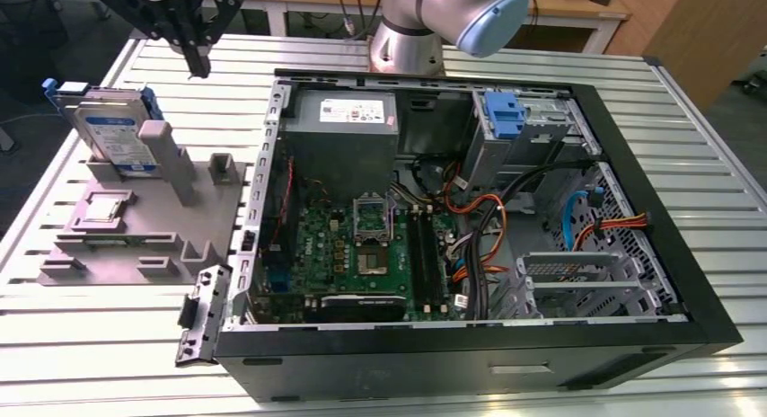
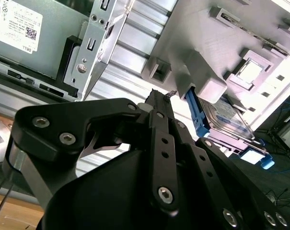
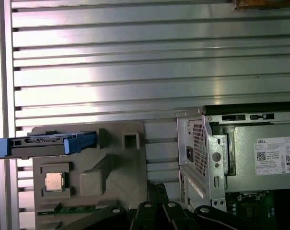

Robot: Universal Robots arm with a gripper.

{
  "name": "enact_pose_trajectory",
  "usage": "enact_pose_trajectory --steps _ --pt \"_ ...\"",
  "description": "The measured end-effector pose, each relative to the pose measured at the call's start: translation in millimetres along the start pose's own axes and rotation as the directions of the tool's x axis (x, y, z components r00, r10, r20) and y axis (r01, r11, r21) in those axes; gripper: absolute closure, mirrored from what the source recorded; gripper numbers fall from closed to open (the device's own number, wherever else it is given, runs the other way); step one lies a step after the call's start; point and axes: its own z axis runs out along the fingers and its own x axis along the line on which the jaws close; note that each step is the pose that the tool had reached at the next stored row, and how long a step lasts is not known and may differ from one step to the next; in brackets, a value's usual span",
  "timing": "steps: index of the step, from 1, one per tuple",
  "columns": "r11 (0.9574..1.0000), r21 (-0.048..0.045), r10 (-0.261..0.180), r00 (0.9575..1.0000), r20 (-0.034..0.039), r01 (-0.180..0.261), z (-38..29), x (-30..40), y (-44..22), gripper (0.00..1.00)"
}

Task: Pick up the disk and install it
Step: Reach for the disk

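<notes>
The disk [image 1: 114, 134] stands on edge, untouched, in a slot at one end of the grey fixture [image 1: 156, 233]. The gripper [image 1: 198, 68] hangs above, just off that same end of the fixture, with its fingers pressed together on nothing. Descending like this, the closed fingers would probably strike the disk's top edge or the fixture's upright post [image 1: 165, 161] instead of straddling the disk, and an off-centre grip on the blue rails [image 2: 195, 114] could tilt or jam it in the slot.
</notes>
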Motion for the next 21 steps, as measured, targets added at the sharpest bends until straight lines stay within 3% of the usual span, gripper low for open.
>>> enact_pose_trajectory --steps 21 --pt "1.0 0.0 0.0 1.0 -0.0001 0.0 0.0 5.7 -0.4 0.9"
